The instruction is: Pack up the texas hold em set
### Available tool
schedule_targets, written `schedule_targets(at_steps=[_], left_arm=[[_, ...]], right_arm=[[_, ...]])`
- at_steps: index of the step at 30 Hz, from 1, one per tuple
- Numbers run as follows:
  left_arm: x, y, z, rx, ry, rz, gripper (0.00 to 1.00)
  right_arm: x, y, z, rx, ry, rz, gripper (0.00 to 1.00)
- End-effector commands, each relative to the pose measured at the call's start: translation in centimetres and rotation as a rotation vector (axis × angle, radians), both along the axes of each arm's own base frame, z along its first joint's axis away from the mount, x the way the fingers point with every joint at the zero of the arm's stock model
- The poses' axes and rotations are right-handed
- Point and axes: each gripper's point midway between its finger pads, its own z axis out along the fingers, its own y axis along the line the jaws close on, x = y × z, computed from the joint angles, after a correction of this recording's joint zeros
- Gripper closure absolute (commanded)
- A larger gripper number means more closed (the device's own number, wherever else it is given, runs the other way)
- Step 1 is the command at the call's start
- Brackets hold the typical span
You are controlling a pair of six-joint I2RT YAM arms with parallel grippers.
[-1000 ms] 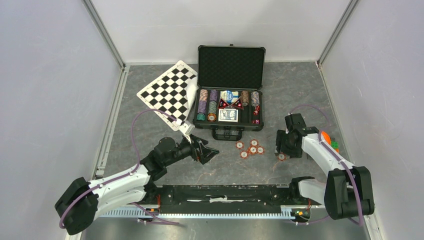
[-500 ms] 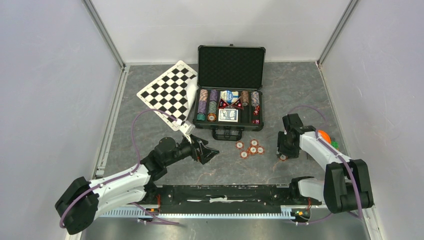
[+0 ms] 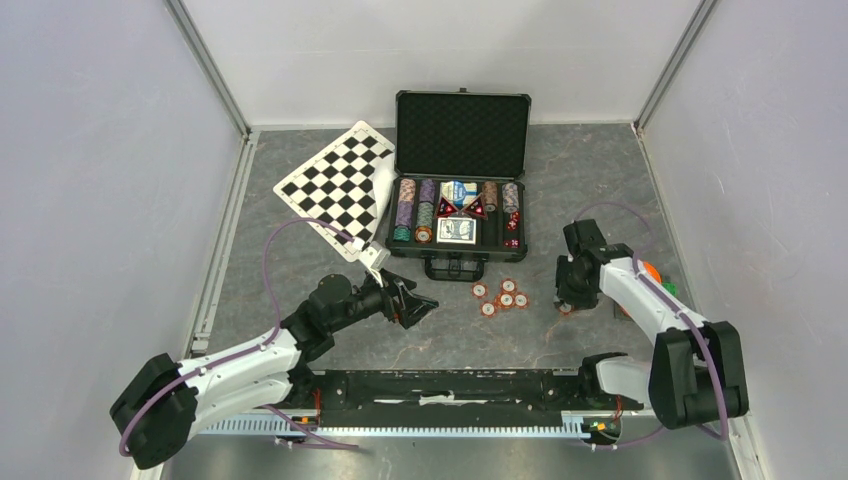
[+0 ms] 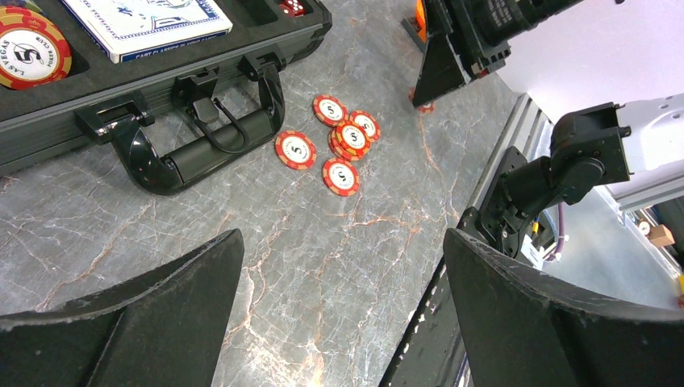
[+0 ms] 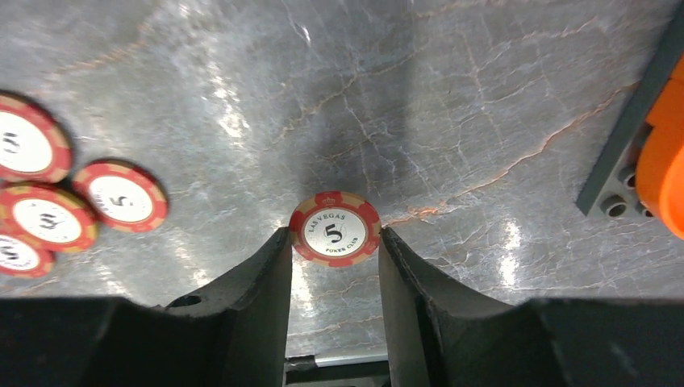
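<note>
The black case (image 3: 462,130) lies open at the back, with chip stacks, card decks and red dice in its foam; its handle (image 3: 455,268) faces me. Several loose red poker chips (image 3: 500,296) lie in front of it, also seen in the left wrist view (image 4: 343,143). One single red chip (image 5: 335,229) marked 5 is held between my right fingertips, to their right. My right gripper (image 5: 335,234) points down on it, both fingertips touching its edges. My left gripper (image 4: 340,242) hovers open to the left of the chips, holding nothing.
A black-and-white checkered board (image 3: 340,187) lies left of the case. An orange object on a grey block (image 5: 665,153) sits just right of the right gripper (image 3: 566,305). Grey walls close in both sides and the back.
The right gripper's fingers have narrowed from wide apart onto the single chip, and the arm has shifted slightly away from me. The left arm has not moved.
</note>
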Motion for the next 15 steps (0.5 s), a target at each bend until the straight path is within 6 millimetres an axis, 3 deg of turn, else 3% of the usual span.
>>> schedule_targets(at_steps=[1, 8, 15], left_arm=[[0.1, -0.2, 1.0, -0.019, -0.05, -0.015, 0.0], [0.1, -0.1, 1.0, -0.016, -0.051, -0.011, 0.0], [0.1, -0.1, 0.9, -0.013, -0.049, -0.011, 0.0]], right_arm=[[2.1, 0.8, 3.1, 0.029, -0.098, -0.004, 0.57], [3.1, 2.9, 3.9, 0.07, -0.116, 0.029, 0.57], [4.4, 7.1, 4.6, 0.11, -0.132, 0.111, 0.57]])
